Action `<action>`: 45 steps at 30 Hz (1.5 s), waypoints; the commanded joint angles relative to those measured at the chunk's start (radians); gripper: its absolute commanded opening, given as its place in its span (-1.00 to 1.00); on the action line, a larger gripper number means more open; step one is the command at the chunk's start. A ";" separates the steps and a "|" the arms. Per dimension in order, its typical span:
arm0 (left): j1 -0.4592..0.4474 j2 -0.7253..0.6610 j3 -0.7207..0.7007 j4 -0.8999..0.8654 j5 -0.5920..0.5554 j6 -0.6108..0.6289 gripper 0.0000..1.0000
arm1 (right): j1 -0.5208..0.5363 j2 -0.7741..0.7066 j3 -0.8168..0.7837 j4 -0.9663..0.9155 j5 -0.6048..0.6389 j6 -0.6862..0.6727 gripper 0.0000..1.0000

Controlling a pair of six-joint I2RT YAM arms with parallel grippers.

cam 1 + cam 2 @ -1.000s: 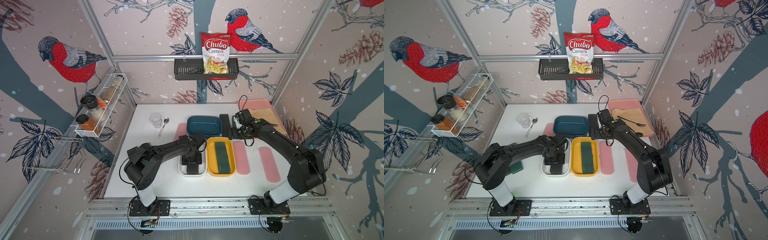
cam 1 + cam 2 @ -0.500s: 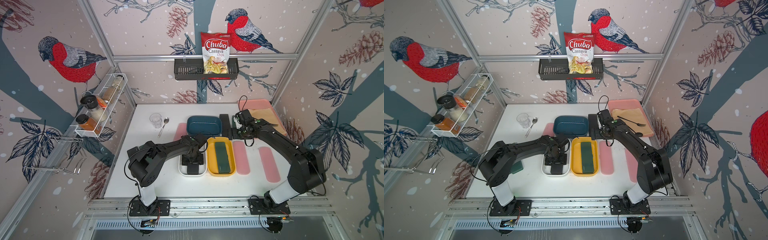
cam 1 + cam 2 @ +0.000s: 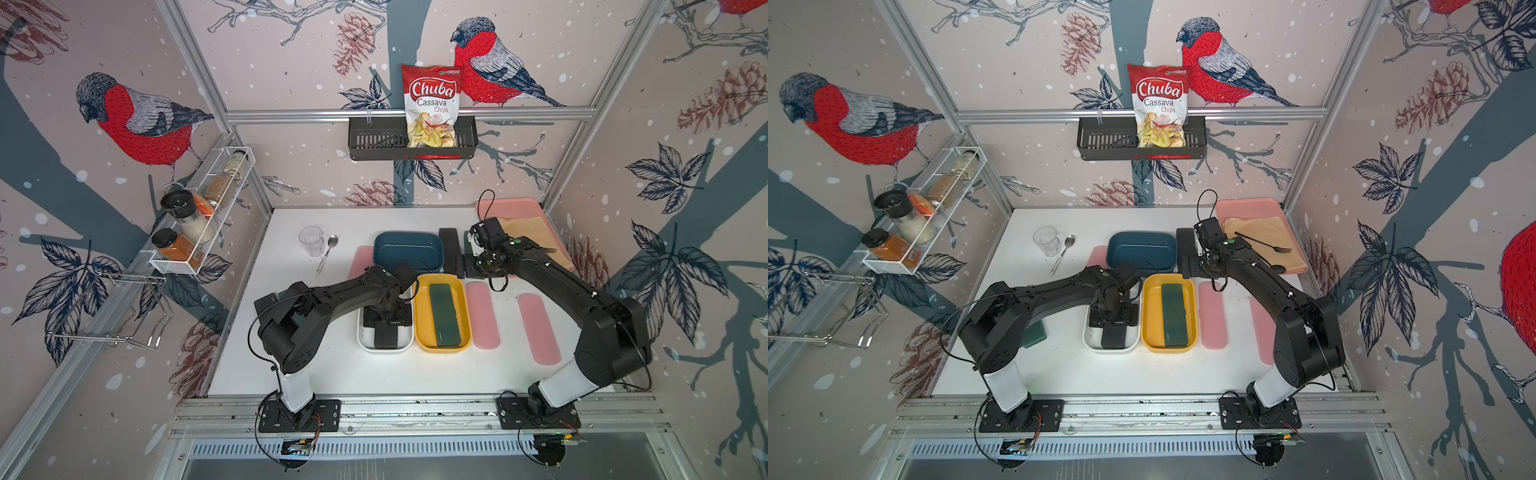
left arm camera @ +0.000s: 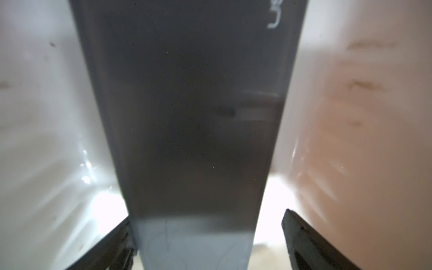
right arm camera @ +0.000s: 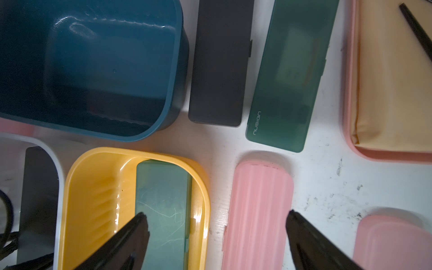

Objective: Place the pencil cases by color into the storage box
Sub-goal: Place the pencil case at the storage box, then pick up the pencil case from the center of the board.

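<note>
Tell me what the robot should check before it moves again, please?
1. The left gripper is open: ok, its fingers stand apart either side of the black case.
2. The black case lies inside the white tub: ok.
3. The left gripper is clear of the white tub: not ok, it sits low inside.
4. The green case is in the yellow tub: ok.
5. The right gripper is open: ok, holding nothing.
6. The blue tub has room: ok, empty.

The desk (image 3: 291, 374) is bare along its near edge. In the middle, the white tub (image 3: 362, 340), yellow tub (image 3: 420, 316) and blue tub (image 3: 407, 249) crowd together. Right of them lie one pink case (image 3: 482, 316) and a second pink case (image 3: 539, 332), with a bare lane between. The pink tray (image 3: 511, 205) fills the far right corner.
</note>
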 commanded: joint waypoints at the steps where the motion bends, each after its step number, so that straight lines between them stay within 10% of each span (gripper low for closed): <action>1: -0.004 -0.010 0.035 -0.075 -0.037 0.015 0.92 | -0.006 -0.001 0.011 -0.003 0.004 0.007 0.91; 45: -0.004 -0.197 0.097 -0.006 -0.184 0.003 0.93 | -0.092 0.063 -0.254 0.150 0.038 -0.003 0.91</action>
